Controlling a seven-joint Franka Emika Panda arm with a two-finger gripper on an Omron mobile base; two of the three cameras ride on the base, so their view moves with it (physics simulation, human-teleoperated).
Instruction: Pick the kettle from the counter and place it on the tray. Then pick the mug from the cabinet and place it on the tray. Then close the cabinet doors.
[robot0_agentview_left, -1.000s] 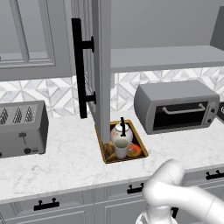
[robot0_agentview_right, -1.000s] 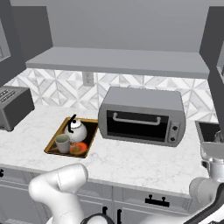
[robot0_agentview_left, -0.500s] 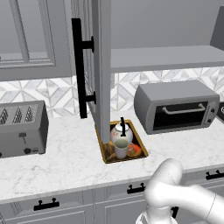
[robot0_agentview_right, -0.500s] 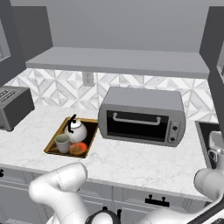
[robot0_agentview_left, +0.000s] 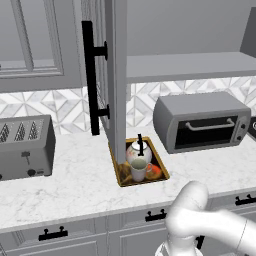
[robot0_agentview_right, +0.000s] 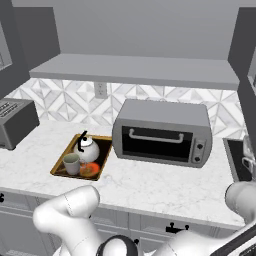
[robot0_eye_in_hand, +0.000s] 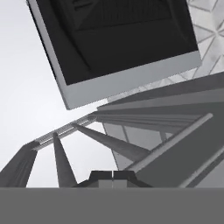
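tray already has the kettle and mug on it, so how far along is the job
Done: the kettle and the mug both sit on the tray on the counter. In hand: nothing; in the hand view the fingers are pressed together with nothing between them, facing a dark panel with a grey frame. Left: closing the cabinet doors; the left door stands open, edge-on above the tray.

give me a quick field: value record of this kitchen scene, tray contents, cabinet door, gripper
tray: golden-brown rim, flat on the counter, left of the toaster oven
kettle: white, black handle, upright on the tray
mug: cream, on the tray in front of the kettle
cabinet door: grey, swung open edge-on above the tray, long black bar handle
cabinet shelf: plain grey
toaster: grey, far left on the counter
gripper: shut, fingertips together, holding nothing
left to do: close the cabinet doors
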